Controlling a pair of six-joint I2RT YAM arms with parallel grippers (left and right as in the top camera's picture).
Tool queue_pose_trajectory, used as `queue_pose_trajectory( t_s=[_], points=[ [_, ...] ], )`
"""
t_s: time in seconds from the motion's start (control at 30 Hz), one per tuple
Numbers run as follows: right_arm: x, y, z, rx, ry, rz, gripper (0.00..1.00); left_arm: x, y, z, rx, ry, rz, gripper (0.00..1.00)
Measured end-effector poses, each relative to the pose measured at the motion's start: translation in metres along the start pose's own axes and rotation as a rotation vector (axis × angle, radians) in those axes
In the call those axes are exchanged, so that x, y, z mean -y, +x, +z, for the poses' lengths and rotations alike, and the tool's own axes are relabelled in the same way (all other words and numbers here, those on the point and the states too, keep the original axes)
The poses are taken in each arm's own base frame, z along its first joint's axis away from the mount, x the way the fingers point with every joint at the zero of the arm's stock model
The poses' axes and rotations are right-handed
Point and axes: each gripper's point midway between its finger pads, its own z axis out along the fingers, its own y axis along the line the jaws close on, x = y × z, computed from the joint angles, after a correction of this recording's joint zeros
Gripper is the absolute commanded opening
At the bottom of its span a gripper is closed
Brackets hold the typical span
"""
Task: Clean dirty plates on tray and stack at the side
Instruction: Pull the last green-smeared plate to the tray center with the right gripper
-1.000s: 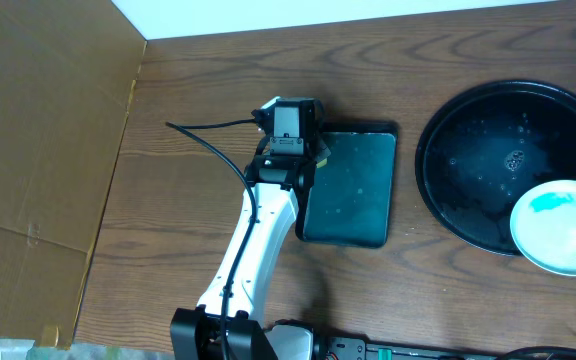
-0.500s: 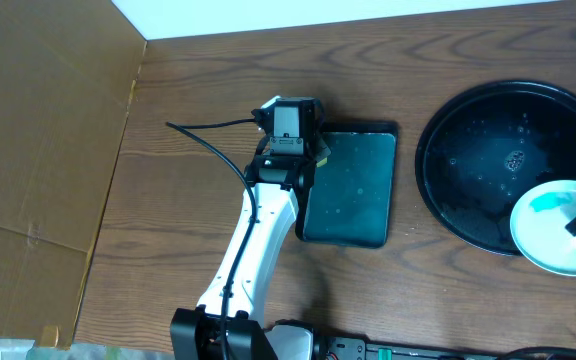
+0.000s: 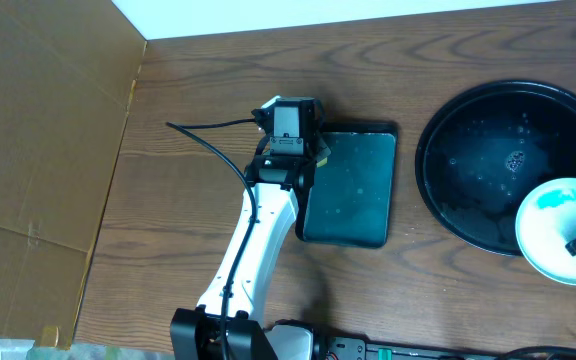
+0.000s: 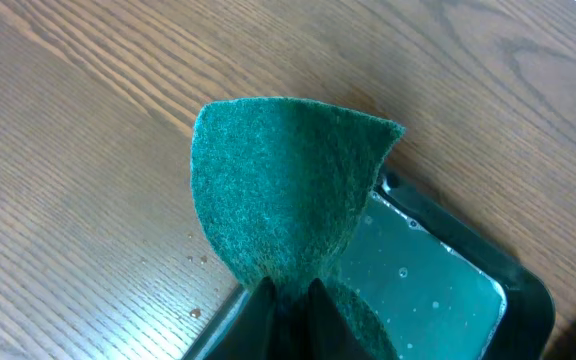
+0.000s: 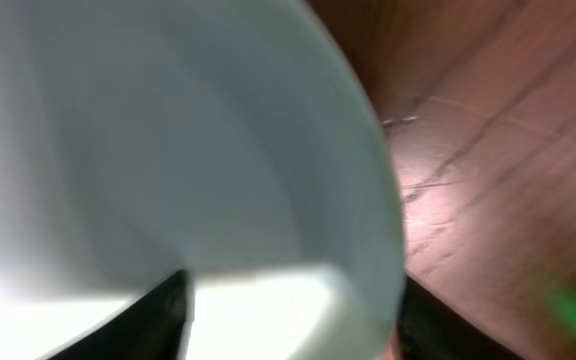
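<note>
One plate [image 3: 551, 222] shifted, right end effector [image 5: 288, 315] straddling it, grip unclear; left [image 4: 288, 302] clamps sponge [image 4: 283, 180].

The counter [image 3: 168, 250] was dark brown wood with a strong grain. Creased tan cardboard [image 3: 38, 120] bordered its left side, a white strip [image 3: 318, 15] ran along the far edge, and light glared off the wood.
</note>
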Motion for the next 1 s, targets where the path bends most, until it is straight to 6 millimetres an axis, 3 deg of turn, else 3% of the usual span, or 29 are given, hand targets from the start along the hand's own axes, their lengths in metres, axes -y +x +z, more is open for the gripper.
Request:
queue_pose_trajectory(
  t_s=[0.17,0.2,0.73,0.83,1.0],
  points=[
    [-0.014,-0.003,0.000,0.008,-0.057,0.012,0.04,0.000,0.000,0.000,0.000,0.000,0.000,0.08],
    [-0.015,-0.003,0.000,0.007,-0.064,0.013,0.02,0.000,0.000,0.000,0.000,0.001,0.000,0.08],
    [-0.065,-0.022,-0.014,0.085,-0.260,-0.079,0.02,0.000,0.000,0.000,0.000,0.000,0.000,0.08],
    [-0.082,-0.029,-0.028,0.113,-0.305,-0.126,0.02,0.000,0.000,0.000,0.000,0.001,0.000,0.08],
    [-0.122,-0.045,-0.070,0.194,-0.415,-0.268,0.01,0.000,0.000,0.000,0.000,0.001,0.000,0.08]
  ],
)
